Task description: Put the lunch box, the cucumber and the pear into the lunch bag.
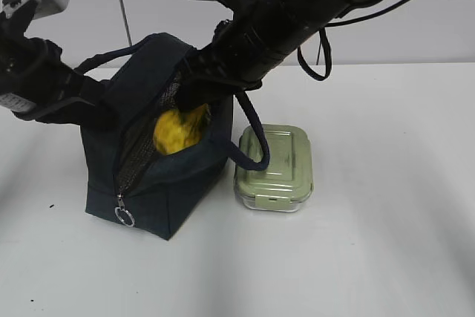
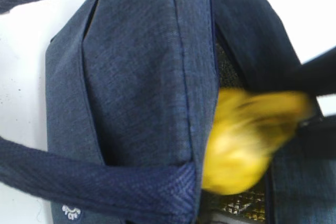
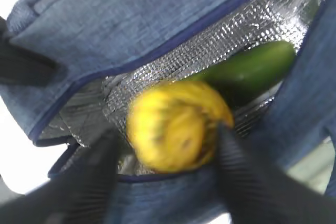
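Note:
The navy lunch bag (image 1: 167, 198) stands open on the white table. The yellow pear (image 1: 178, 130) is in its mouth and blurred in both wrist views (image 2: 247, 135) (image 3: 176, 127). My right gripper (image 1: 195, 85) reaches into the opening. In the right wrist view it (image 3: 165, 137) is open, with a gap between the pear and one finger. The dark green cucumber (image 3: 247, 69) lies inside on the silvery lining. The lunch box (image 1: 276, 167) with its pale green lid stands on the table right of the bag. My left gripper (image 1: 93, 105) grips the bag's left side; its fingers are hidden in the left wrist view.
One bag handle (image 1: 252, 146) hangs over the lunch box's far left corner. The zipper's ring pull (image 1: 124, 217) dangles at the bag's front corner. The right arm crosses above the bag from the upper right.

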Tool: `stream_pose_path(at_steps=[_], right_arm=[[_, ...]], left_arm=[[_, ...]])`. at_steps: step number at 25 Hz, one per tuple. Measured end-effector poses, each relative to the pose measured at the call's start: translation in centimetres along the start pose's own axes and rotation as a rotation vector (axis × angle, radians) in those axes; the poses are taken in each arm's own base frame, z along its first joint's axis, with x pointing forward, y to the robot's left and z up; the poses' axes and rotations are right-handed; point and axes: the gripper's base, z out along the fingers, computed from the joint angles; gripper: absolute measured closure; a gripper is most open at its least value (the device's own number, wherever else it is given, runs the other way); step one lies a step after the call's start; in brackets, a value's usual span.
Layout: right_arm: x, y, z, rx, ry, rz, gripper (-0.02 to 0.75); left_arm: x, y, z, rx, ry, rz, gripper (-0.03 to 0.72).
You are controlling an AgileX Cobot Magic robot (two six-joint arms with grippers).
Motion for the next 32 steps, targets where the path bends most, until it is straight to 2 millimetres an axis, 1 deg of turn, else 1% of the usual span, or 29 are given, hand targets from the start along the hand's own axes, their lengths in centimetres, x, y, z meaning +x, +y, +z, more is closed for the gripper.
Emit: stream_pose_path(at_steps=[3, 4, 7, 8, 10, 13, 14, 15, 16, 17, 18, 19, 21, 24, 25, 27, 29, 32], right_arm=[[-0.2, 0.0, -0.1, 0.009, -0.023, -0.002, 0.155], [-0.4, -0.1, -0.2, 0.016, -0.036, -0.001, 0.137], [-1.1, -0.5, -1.6, 0.046, -0.101, 0.001, 0.148], [-1.3, -0.7, -2.3, 0.054, -0.12, 0.005, 0.16], [-1.7, -1.5, -4.4, 0.076, -0.168, 0.023, 0.171], [-1.9, -3.7, -8.0, 0.138, -0.242, 0.066, 0.176], [-1.7, -4.6, -8.9, 0.153, -0.25, 0.091, 0.176], [-1.1, -5.8, -9.6, 0.169, -0.252, 0.134, 0.176], [-0.3, -6.9, -9.9, 0.176, -0.242, 0.178, 0.176], [0.5, -7.9, -9.9, 0.18, -0.232, 0.224, 0.177], [1.1, -8.4, -9.8, 0.18, -0.224, 0.252, 0.177], [3.1, -9.9, -9.2, 0.173, -0.187, 0.341, 0.178], [5.7, -11.6, -7.8, 0.141, -0.148, 0.451, 0.178], [9.6, -13.8, -5.1, 0.044, -0.079, 0.584, 0.178], [10.5, -14.2, -4.3, 0.013, -0.06, 0.613, 0.178], [12.3, -15.1, -2.6, -0.035, -0.013, 0.656, 0.178], [13.1, -15.6, -1.4, -0.062, 0.012, 0.674, 0.169], [13.8, -16.0, 0.0, -0.106, 0.023, 0.702, 0.132]], left_arm=[[0.0, 0.0, 0.0, -0.001, -0.001, 0.0, 0.708], [0.0, 0.0, 0.0, -0.001, -0.001, 0.0, 0.708], [0.0, 0.0, 0.0, -0.003, -0.003, -0.008, 0.708], [0.0, 0.0, 0.0, -0.004, -0.004, -0.009, 0.708], [-0.1, 0.1, 0.0, -0.007, -0.007, -0.01, 0.708], [-0.1, 0.1, 0.0, -0.011, -0.012, -0.01, 0.708], [-0.1, 0.1, 0.0, -0.011, -0.012, -0.011, 0.708], [-0.1, 0.1, 0.0, -0.011, -0.012, -0.011, 0.708], [-0.1, 0.1, 0.0, -0.011, -0.012, -0.011, 0.708], [-0.1, 0.1, 0.0, -0.012, -0.013, -0.011, 0.708], [-0.1, 0.1, 0.0, -0.013, -0.015, -0.011, 0.708], [-0.1, 0.1, 0.0, -0.013, -0.015, -0.011, 0.708], [-0.2, 0.1, 0.0, -0.014, -0.017, -0.011, 0.708], [-0.2, 0.1, 0.0, -0.015, -0.018, -0.011, 0.708], [-0.2, 0.1, 0.0, -0.015, -0.018, -0.011, 0.708], [-0.2, 0.2, 0.0, -0.016, -0.02, -0.011, 0.708], [-0.2, 0.2, 0.0, -0.017, -0.021, -0.011, 0.708], [-0.2, 0.2, 0.0, -0.018, -0.022, -0.011, 0.708]])
